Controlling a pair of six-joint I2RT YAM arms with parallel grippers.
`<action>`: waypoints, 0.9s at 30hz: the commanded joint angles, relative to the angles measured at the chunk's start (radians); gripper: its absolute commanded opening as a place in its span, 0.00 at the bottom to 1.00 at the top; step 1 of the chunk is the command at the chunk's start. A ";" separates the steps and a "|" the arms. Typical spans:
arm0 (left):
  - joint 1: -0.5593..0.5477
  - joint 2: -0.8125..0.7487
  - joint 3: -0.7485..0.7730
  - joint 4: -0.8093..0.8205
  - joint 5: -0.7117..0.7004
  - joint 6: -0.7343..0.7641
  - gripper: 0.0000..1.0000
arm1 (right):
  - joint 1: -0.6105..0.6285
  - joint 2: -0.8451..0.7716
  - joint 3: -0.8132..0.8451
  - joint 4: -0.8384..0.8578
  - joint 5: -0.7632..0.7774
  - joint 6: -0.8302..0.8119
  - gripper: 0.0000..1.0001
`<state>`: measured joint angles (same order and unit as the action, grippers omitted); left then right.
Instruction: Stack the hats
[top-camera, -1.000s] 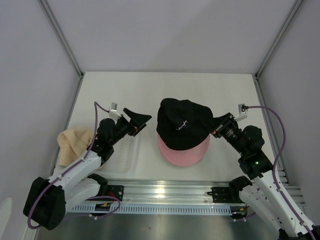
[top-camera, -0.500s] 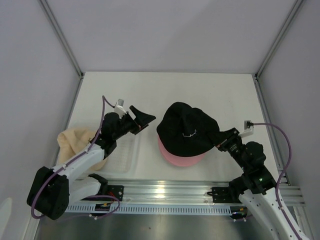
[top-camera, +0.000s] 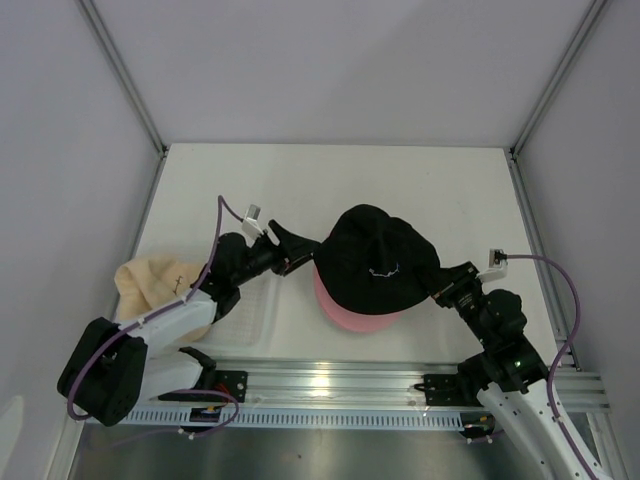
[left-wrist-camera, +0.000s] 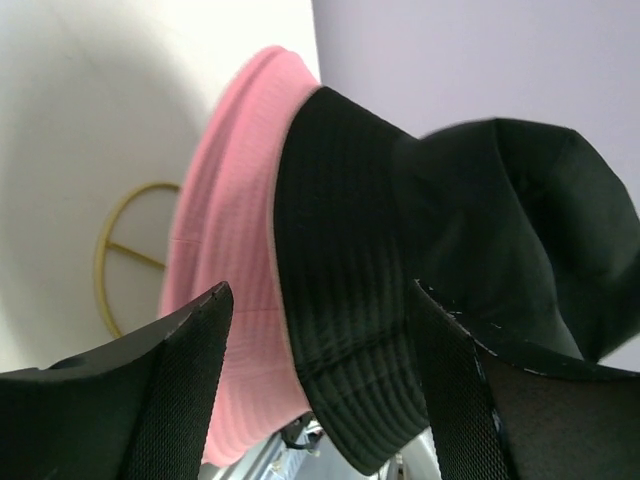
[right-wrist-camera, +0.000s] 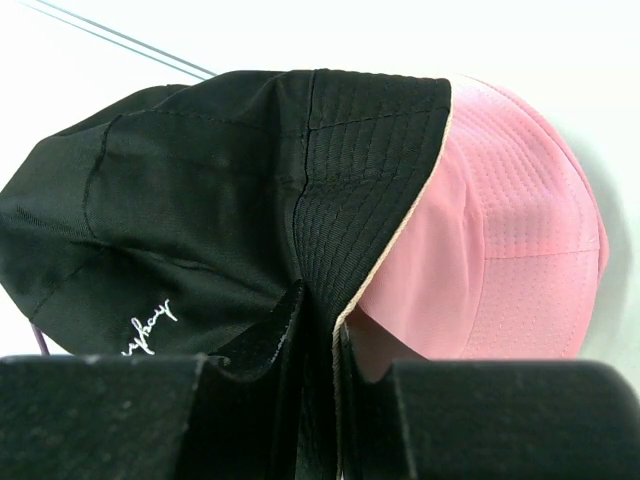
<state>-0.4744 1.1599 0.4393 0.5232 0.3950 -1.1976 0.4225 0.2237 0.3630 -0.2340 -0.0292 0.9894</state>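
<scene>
The black hat (top-camera: 380, 262) sits over the pink hat (top-camera: 360, 322) at centre. Your right gripper (right-wrist-camera: 318, 335) pinches its brim, and your left gripper (left-wrist-camera: 315, 370) gapes wide beside it, holding nothing. The beige hat (top-camera: 150, 285) — far left — isn't stacked yet.

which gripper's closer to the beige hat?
Left. Left gripper hangs open between the beige hat and the black hat; the right gripper, shut on the black hat's brim, lies beyond it.

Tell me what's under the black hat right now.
A pink hat lies under the black hat; only its near and left edges show. The rest of it is covered, so whether more pink hats sit there cannot be seen.
</scene>
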 joint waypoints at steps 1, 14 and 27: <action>-0.035 -0.017 0.012 0.101 0.018 -0.026 0.73 | 0.004 -0.006 -0.010 0.005 0.049 -0.005 0.18; -0.049 0.139 0.009 0.302 0.065 -0.134 0.38 | 0.004 0.026 0.004 0.004 0.071 -0.020 0.24; -0.049 0.113 0.121 0.086 0.076 0.081 0.01 | 0.002 0.029 0.128 -0.090 0.234 -0.051 0.73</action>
<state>-0.5148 1.3079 0.5022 0.6548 0.4522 -1.2125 0.4225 0.2604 0.4316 -0.3176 0.1013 0.9661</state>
